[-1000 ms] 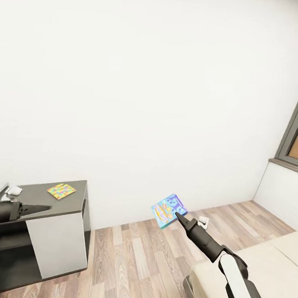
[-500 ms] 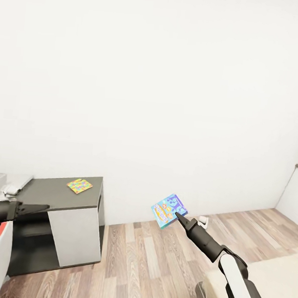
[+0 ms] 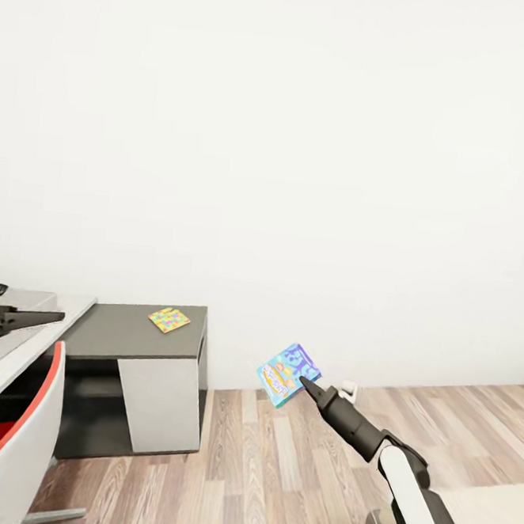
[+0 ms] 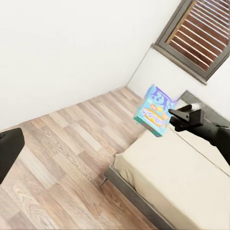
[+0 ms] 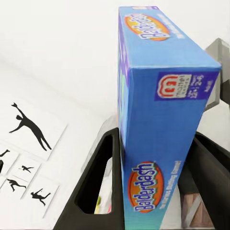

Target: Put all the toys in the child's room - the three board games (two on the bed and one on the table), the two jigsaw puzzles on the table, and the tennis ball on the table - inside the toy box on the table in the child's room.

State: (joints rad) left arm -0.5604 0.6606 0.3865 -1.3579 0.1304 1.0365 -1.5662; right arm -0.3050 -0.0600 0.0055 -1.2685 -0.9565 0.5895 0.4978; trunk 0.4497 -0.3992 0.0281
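R gripper [image 3: 305, 383] is pinching the light-blue board game [image 3: 288, 373] by one edge, holding it up in the air over the wood-plank floor [image 3: 275, 470], right of centre in head view. Wrist cam: box [image 5: 158, 120] sits between the two dark fingers [image 5: 98, 187], which press on both faces. Readable print: "Balderdash" in blue on an orange oval on the side, same logo on top, plus a red Mattel badge w/ small illegible text beside it.

L gripper [image 3: 31, 318] at far left over the white worktop [image 3: 16, 348]; its tip looks narrow, but can't tell if pressed together or spread.

Jigsaw puzzle [image 3: 169, 319] lies flat on the low dark-grey side cabinet [image 3: 128, 338], against the wall. Red chair [image 3: 7, 446] at near left. Bed [image 4: 177, 177] w/ beige mattress below the held box in L wrist cam. Black athlete silhouettes [image 5: 28, 127] on the wall in R wrist cam.
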